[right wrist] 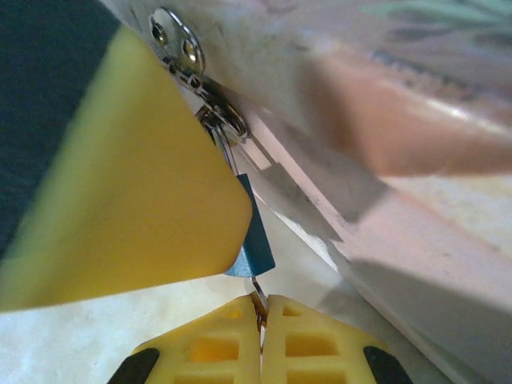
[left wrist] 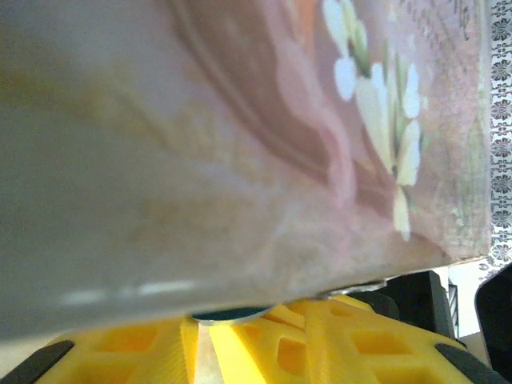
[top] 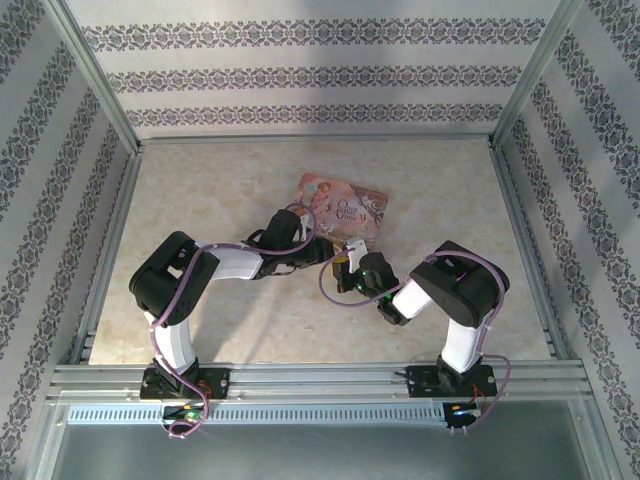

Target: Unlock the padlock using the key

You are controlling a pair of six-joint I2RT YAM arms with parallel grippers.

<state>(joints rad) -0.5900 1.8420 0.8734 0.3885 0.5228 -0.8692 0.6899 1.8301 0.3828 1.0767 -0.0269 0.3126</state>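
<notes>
- The padlock (right wrist: 256,240) hangs by its shackle from a hasp (right wrist: 178,40) on the edge of the box (right wrist: 384,96). Its blue body dangles just above the table (right wrist: 72,336), with the hasp at 11 o'clock from it.
- The right gripper (right wrist: 261,310) sits at 6 o'clock below the padlock. Its jaws are pressed together on the key (right wrist: 257,286), which stands upright between the tips with its blade touching the underside of the body. That fits a keyhole in the bottom face, though I cannot tell how deep the blade sits.
- A broad yellow finger (right wrist: 120,184) from the other arm lies against the padlock at 9 o'clock. It is likely there to stop the body swinging or twisting when the key turns.
- In the left wrist view, the left gripper (left wrist: 232,324) has its jaws partly open under the box, with a blue sliver at their tips. Whether they actually clamp the padlock I cannot tell.
- From overhead, the box lies at about 12 o'clock from the two grippers, which meet at its near edge.
- My judgement is that the step in hand is seating and turning the key. The shackle looks unreleased.
</notes>
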